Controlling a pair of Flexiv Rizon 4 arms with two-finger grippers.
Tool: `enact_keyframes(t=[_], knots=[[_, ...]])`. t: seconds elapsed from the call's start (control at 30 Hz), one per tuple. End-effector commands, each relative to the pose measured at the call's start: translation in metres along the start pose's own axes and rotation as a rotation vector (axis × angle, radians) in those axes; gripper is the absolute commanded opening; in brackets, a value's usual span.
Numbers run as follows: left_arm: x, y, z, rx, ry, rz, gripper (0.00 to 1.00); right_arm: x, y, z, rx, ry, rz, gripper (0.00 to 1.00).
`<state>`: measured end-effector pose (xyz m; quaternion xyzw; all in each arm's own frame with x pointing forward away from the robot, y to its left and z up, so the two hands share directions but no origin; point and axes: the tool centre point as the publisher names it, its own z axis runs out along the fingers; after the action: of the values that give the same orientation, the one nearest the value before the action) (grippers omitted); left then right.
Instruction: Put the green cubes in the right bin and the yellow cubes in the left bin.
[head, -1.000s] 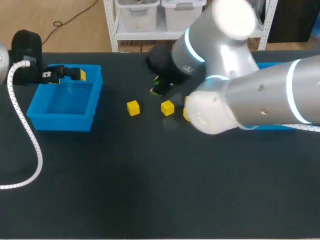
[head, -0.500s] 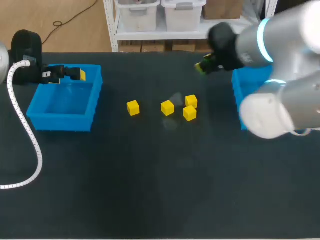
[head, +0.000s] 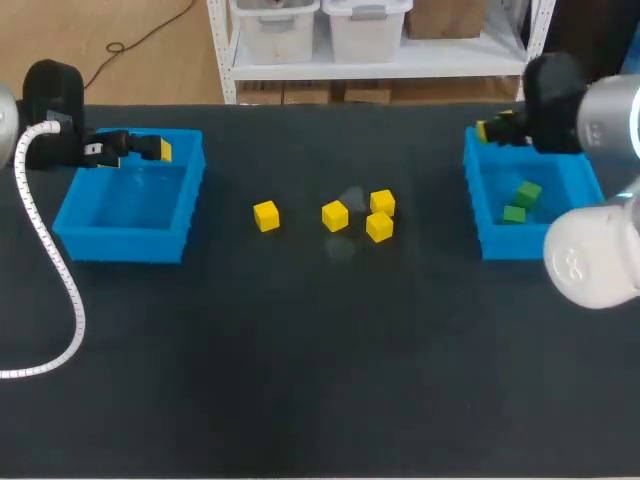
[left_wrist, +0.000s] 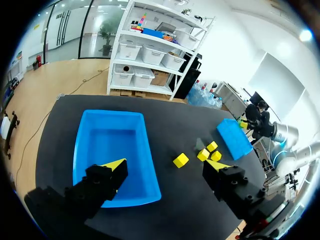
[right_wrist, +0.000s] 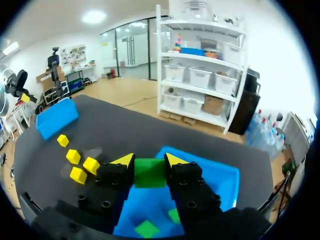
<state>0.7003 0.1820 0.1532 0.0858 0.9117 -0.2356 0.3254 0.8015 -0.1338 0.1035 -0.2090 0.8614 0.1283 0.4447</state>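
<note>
– Green cube (right_wrist: 150, 172): where is it?
– Pinched between the right fingers (right_wrist: 119, 172), hanging over the right bin (right_wrist: 222, 175). A second ago that arm was at the middle of the surface (head: 300, 350), over the yellow cubes. It has since swung across with the cube.
– So only the release is left?
– For this one, I'd say. Two green cubes (head: 527, 192) already lie in that bin. Farther out, four yellow cubes (head: 335, 215) sit loose on the surface, well apart from the left bin (head: 120, 245). The left fingers (left_wrist: 114, 167) are spread wide above that bin, holding nothing, unmoved.
– Anything hidden?
– The right arm's elbow (head: 590, 265) covers the right bin's near corner, so more cubes could lie there. From above, the held cube barely shows, and I can't tell whether it is over the inside or the rim.
</note>
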Motion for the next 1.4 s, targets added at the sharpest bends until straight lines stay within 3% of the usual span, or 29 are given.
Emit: enact_keyframes(t=[0.03,0.17,0.4,0.43,0.47,0.5,0.63,0.73,1.07,1.23,1.33,1.4], knots=[[0.000,0.001,0.000,0.002,-0.001,0.000,1.00,0.012,-0.006,-0.015,0.288,0.020,0.035,0.00],[0.000,0.001,0.000,0.002,-0.001,0.000,1.00,0.025,-0.015,-0.015,0.302,0.036,0.076,0.00],[0.000,0.001,0.000,0.002,-0.001,0.000,1.00,0.029,-0.014,-0.010,0.297,0.033,0.091,0.00],[0.000,0.001,0.000,0.002,-0.001,0.000,1.00,0.030,-0.013,-0.009,0.302,0.030,0.087,0.34],[0.000,0.001,0.000,0.002,-0.001,0.000,1.00,0.030,-0.012,-0.009,0.304,0.023,0.093,0.86],[0.000,0.001,0.000,0.002,-0.001,0.000,1.00,0.030,-0.011,-0.008,0.311,0.016,0.102,1.00],[0.000,0.001,0.000,0.002,-0.001,0.000,1.00,0.031,0.004,-0.014,0.291,-0.023,0.192,1.00],[0.000,0.001,0.000,0.002,-0.001,0.000,1.00,0.042,0.028,-0.024,0.228,-0.045,0.279,1.00],[0.000,0.001,0.000,0.002,-0.001,0.000,1.00,0.042,0.028,-0.024,0.228,-0.045,0.279,1.00],[-0.018,-0.009,0.000,-0.007,0.011,0.071,1.00,0.042,0.028,-0.024,0.228,-0.045,0.279,1.00],[-0.020,-0.014,0.006,-0.015,0.055,0.093,1.00,0.042,0.028,-0.024,0.228,-0.045,0.279,1.00],[-0.020,-0.017,0.011,-0.064,0.125,0.135,1.00,0.042,0.028,-0.024,0.228,-0.045,0.279,1.00]])
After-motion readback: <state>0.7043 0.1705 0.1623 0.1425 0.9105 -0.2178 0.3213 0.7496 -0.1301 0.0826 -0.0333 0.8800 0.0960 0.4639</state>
